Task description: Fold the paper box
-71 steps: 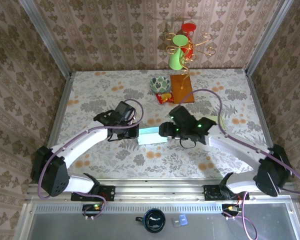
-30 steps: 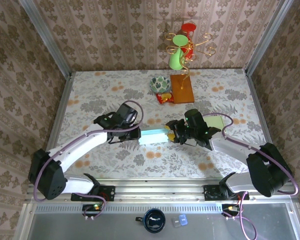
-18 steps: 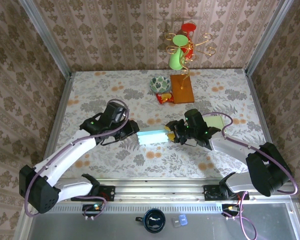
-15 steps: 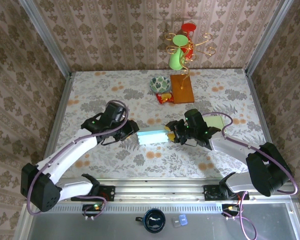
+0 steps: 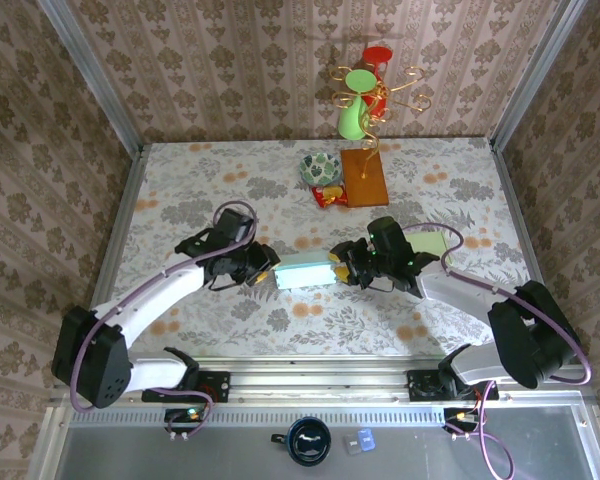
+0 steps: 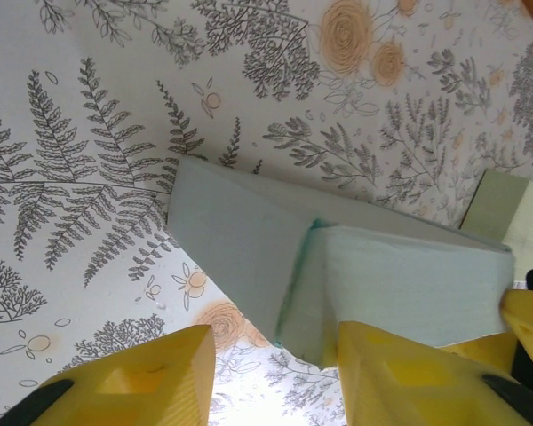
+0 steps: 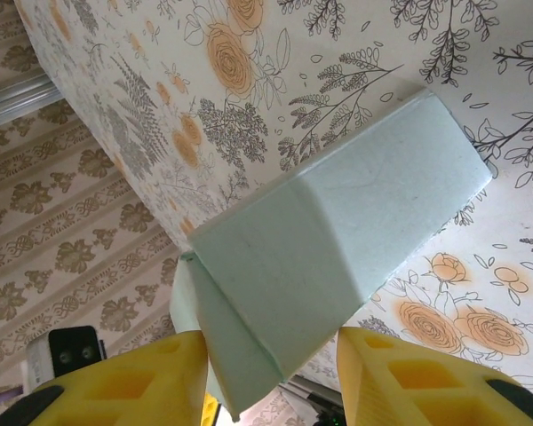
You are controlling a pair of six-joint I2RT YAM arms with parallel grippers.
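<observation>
Top view: pale green box (image 5: 305, 270) is seen held up above the tabletop (image 5: 200, 180) about midway between the two arms, long side running left to right, well clear of the bowl (image 5: 320, 167) and brown board (image 5: 363, 178) farther back. Left tool (image 5: 267, 268) is set at the box's left end, right tool (image 5: 338, 268) at its right end. Left wrist view: left tool (image 6: 271, 344) is released, jaws apart; only a lower corner of the box (image 6: 382, 275) dips between them, and a separate green item is seen lying flat on the tabletop. Right wrist view: right tool (image 7: 271, 344) is judged clenched on the near end of the box (image 7: 338, 240), which fills the gap between the jaws. Risks noted: with one end alone held, a push from the left could swivel or slide the box out; thin paper could be crushed or wrongly creased if the corner is pinched; a flap could be missed.
</observation>
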